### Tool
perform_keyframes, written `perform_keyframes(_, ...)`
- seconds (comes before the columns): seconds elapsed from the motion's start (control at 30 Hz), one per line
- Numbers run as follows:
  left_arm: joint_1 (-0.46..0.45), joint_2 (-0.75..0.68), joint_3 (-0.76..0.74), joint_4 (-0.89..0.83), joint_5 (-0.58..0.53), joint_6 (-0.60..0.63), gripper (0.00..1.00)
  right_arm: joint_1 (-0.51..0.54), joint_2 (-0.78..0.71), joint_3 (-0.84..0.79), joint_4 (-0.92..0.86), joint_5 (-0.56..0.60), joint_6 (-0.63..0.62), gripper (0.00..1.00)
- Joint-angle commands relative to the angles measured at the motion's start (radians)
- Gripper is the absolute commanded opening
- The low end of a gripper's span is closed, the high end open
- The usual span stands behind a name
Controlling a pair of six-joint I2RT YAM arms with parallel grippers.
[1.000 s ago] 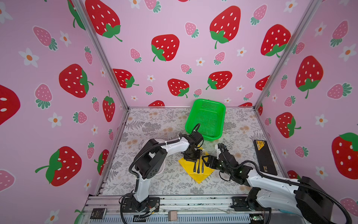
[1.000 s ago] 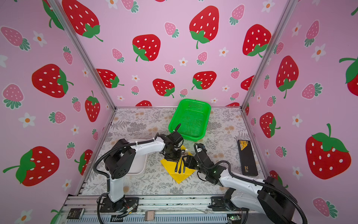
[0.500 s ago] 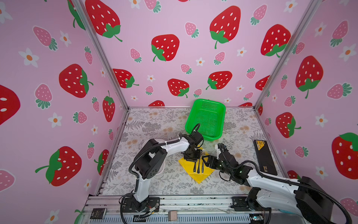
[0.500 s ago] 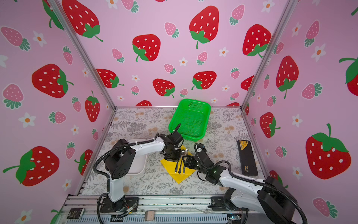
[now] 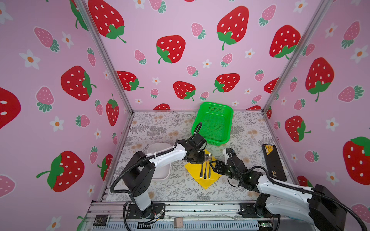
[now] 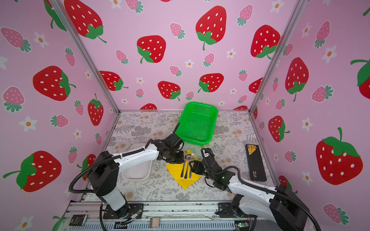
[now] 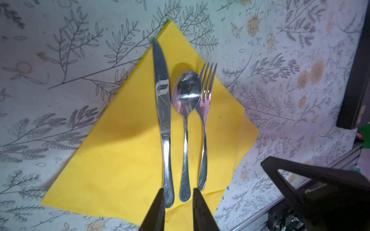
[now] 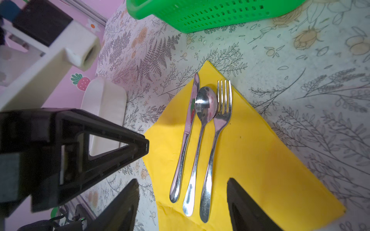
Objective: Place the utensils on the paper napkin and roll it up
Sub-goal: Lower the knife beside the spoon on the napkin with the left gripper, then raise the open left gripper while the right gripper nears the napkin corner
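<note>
Utensils lie side by side on the yellow paper napkin: knife, spoon and fork. All three are bright steel, with their handles nearly parallel and the spoon's bowl against the fork's neck. In both top views the napkin sits just below the middle of the frame. It is turned like a diamond on the flowered counter and lies flat and unrolled. Above it stands the green basket. To its left is the white tray, partly under the left arm, and a black box lies at the right edge.

The left end effector is slightly open and grips nothing. In the left wrist view its tips flank the spoon's handle end with room to spare. The right end effector is at the napkin's right side, its jaws spread wide and empty.
</note>
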Motion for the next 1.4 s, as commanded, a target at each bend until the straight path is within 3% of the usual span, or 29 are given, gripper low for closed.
perform_keyframes(0.0, -0.004, -0.089, -0.057, 0.042, -0.041, -0.010, 0.27, -0.003, -0.045, 0.047, -0.052, 0.025, -0.066, 0.71)
perform_keyframes(0.2, -0.004, -0.304, -0.188, 0.119, -0.142, -0.017, 0.32, -0.003, -0.074, 0.139, -0.222, 0.063, -0.268, 0.70)
perform_keyframes(0.4, 0.002, -0.487, -0.300, 0.144, -0.235, -0.017, 0.36, 0.052, -0.047, 0.186, -0.225, 0.042, -0.473, 0.66)
perform_keyframes(0.5, 0.004, -0.570, -0.357, 0.141, -0.276, -0.024, 0.38, 0.165, -0.018, 0.198, -0.217, 0.127, -0.567, 0.65)
perform_keyframes(0.77, 0.017, -0.763, -0.493, 0.157, -0.369, -0.040, 0.47, 0.590, 0.146, 0.166, -0.106, 0.353, -0.936, 0.65)
perform_keyframes(0.93, 0.035, -0.813, -0.513, 0.134, -0.411, -0.030, 0.50, 0.666, 0.246, 0.139, -0.033, 0.391, -0.980, 0.62)
perform_keyframes(1.13, 0.064, -0.818, -0.514, 0.109, -0.401, -0.007, 0.50, 0.672, 0.222, 0.074, -0.001, 0.420, -0.978, 0.57)
perform_keyframes(1.23, 0.076, -0.810, -0.518, 0.113, -0.390, -0.006, 0.50, 0.673, 0.234, 0.066, -0.023, 0.498, -0.899, 0.55)
perform_keyframes(1.37, 0.086, -0.789, -0.521, 0.126, -0.382, -0.016, 0.51, 0.674, 0.285, 0.046, -0.002, 0.470, -0.846, 0.54)
